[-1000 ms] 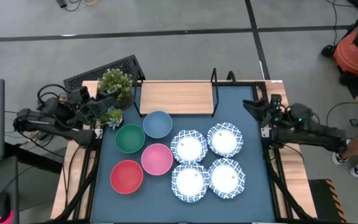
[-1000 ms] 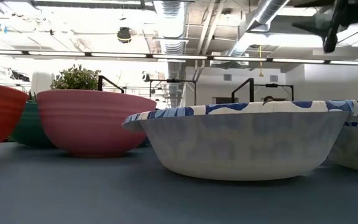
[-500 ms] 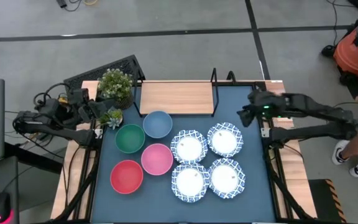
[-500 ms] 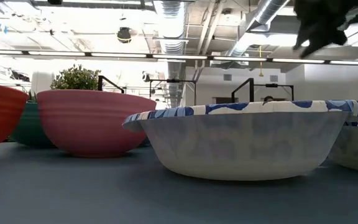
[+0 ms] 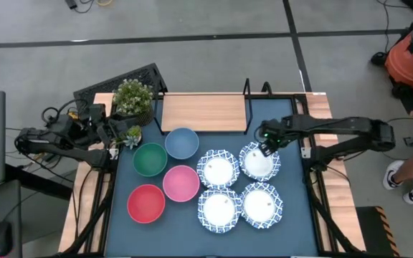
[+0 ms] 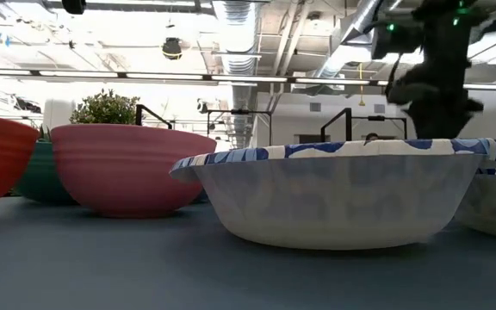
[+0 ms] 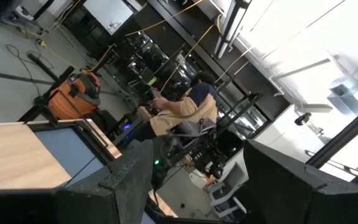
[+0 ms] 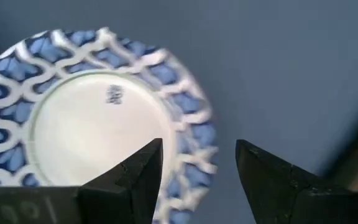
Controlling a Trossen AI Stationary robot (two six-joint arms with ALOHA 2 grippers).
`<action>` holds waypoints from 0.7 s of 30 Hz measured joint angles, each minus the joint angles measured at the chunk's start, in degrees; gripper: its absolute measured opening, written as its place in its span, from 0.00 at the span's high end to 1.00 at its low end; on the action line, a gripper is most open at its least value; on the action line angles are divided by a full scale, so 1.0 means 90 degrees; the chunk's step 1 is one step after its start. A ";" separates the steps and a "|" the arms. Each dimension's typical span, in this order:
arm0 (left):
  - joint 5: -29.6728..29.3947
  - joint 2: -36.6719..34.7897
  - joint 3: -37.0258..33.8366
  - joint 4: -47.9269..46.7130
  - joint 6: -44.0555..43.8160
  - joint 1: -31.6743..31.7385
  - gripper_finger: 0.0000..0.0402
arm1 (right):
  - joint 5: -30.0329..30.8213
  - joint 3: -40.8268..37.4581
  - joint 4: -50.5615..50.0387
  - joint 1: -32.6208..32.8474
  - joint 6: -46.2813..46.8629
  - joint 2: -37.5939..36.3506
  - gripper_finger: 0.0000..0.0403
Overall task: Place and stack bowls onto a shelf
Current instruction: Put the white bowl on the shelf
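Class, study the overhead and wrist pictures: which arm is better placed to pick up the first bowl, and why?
The right arm. Its claw hangs open over the rim of a patterned bowl, the rim showing between its fingers in its wrist view. The left claw waits at the table edge by the plant.

1. A robotics lab or workshop: bare grey concrete floor (image 5: 214, 18) with cables around the worktop (image 5: 296, 215).
2. Exposed ceiling ducts (image 6: 239, 21) and pipes overhead.
3. An orange shop vacuum (image 5: 412, 50) stands past the worktop's far right corner.
4. A seated person (image 7: 185, 109) works among equipment.
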 joint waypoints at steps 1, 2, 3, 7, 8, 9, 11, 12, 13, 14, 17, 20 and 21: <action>0.0002 0.0000 0.0000 -0.0037 -0.0002 0.0000 0.41 | -0.0070 -0.0155 0.0235 0.0000 -0.0047 0.0049 0.44; 0.0000 -0.0002 0.0000 -0.0083 -0.0004 0.0000 0.41 | -0.0127 -0.0311 0.0431 -0.0004 -0.0098 0.0081 0.44; 0.0000 -0.0002 0.0000 -0.0133 -0.0006 0.0000 0.41 | -0.0188 -0.0438 0.0564 -0.0023 -0.0100 0.0122 0.44; 0.0002 0.0000 0.0000 -0.0157 -0.0007 0.0001 0.41 | -0.0222 -0.0873 0.0905 -0.0173 -0.0151 0.0152 0.44; 0.0000 -0.0002 0.0000 -0.0154 -0.0007 0.0000 0.41 | -0.0221 -0.0951 0.0967 -0.0211 -0.0166 0.0152 0.44; -0.0005 -0.0002 0.0000 -0.0152 -0.0005 0.0000 0.41 | -0.0225 -0.1022 0.1064 -0.0254 -0.0186 0.0152 0.44; -0.0005 -0.0002 0.0000 -0.0152 -0.0002 0.0001 0.41 | -0.0361 -0.1128 0.1222 -0.0345 -0.0356 0.0149 0.44; -0.0005 -0.0002 0.0000 -0.0152 -0.0002 0.0000 0.41 | -0.0497 -0.1164 0.1275 -0.0381 -0.0455 0.0149 0.45; -0.0005 -0.0002 0.0000 -0.0152 0.0000 0.0000 0.41 | -0.0601 -0.1190 0.1326 -0.0408 -0.0482 0.0149 0.46; -0.0005 -0.0002 0.0000 -0.0151 -0.0001 0.0000 0.41 | -0.0648 -0.1204 0.1356 -0.0428 -0.0478 0.0149 0.48; -0.0007 -0.0002 0.0000 -0.0152 0.0000 0.0000 0.41 | -0.0651 -0.1207 0.1366 -0.0461 -0.0348 0.0149 0.60; -0.0007 -0.0002 0.0000 -0.0152 0.0000 0.0000 0.41 | -0.0705 -0.1200 0.1359 -0.0505 -0.0181 0.0124 0.79; -0.0007 -0.0002 0.0000 -0.0152 0.0002 0.0001 0.41 | -0.0746 -0.1193 0.1367 -0.0522 -0.0164 0.0101 0.86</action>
